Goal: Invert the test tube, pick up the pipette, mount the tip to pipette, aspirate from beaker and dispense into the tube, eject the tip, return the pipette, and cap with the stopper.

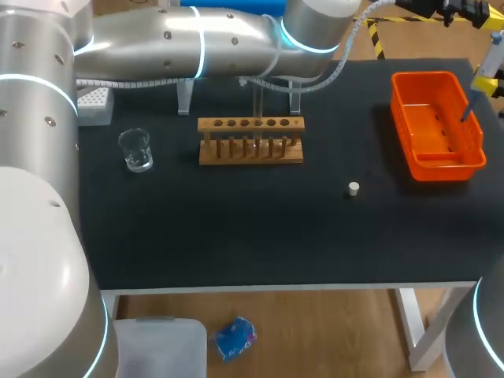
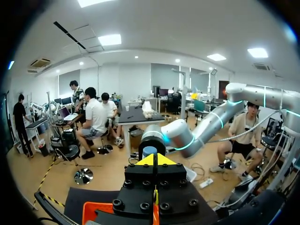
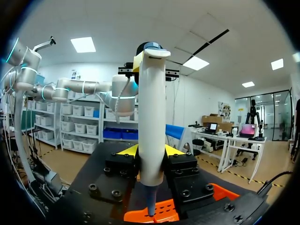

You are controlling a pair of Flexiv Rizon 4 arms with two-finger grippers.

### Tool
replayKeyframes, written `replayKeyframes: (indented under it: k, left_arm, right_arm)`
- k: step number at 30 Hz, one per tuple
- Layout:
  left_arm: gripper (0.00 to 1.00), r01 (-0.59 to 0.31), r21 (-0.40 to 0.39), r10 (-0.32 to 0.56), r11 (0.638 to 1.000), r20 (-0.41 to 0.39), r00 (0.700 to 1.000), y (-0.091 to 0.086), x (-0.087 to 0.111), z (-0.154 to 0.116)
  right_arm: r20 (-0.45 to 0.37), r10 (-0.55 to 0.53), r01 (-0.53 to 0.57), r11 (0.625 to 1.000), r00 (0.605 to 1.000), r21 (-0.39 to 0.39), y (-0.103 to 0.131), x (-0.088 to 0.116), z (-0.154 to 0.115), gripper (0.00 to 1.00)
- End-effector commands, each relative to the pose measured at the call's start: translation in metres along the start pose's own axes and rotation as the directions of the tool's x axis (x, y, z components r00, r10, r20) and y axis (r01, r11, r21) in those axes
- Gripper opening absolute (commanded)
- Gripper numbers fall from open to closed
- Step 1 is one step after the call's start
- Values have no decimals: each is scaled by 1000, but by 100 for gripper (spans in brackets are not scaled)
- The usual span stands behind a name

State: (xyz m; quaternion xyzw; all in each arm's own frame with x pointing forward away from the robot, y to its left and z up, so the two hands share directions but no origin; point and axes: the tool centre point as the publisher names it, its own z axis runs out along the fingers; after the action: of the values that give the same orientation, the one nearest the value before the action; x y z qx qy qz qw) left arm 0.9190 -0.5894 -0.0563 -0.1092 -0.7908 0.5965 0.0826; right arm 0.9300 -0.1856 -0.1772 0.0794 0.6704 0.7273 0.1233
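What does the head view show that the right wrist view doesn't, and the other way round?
Only the head view: the wooden rack, the glass beaker and the white stopper. Only the right wrist view: the right gripper seen close up, its jaws shut on the white pipette from both sides. Both: the black table and the orange bin, with the pipette's lower end over it.

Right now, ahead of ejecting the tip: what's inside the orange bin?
Only the orange bin's bare ribbed floor shows, with the pipette hanging over it in the right gripper. Its near wall hides a strip of floor.
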Motion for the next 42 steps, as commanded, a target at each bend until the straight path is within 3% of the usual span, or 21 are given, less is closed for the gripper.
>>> replayKeyframes:
  k: [1, 2, 20, 27, 35, 42]
  left_arm:
    - [42, -1, -2, 1, 1000, -3, 1000, 0, 0, -1]
    - [100, -1, -2, 1, 1000, -3, 1000, 0, 0, -1]
    - [100, -4, -17, 4, 1000, -12, 1000, 0, 2, -7]
    - [100, -9, -33, 9, 999, 1, 1000, 11, 38, -43]
    - [100, 49, -14, -46, 999, 138, 989, 32, 102, -84]
    - [100, 49, -14, -46, 999, 138, 989, 32, 102, -84]
  right_arm:
    - [1, 0, 0, 1000, 1000, 3, 1, 1, 0, 0]
    - [1, 0, 0, 1000, 1000, 3, 1, 1, 0, 0]
    - [1, 0, 0, 1000, 1000, 3, 1, 1, 0, 0]
    - [1, 0, 0, 1000, 1000, 3, 1, 1, 0, 0]
    - [1, 0, 0, 1000, 1000, 3, 1, 1, 0, 0]
    - [1, 0, 0, 1000, 1000, 3, 1, 1, 0, 0]
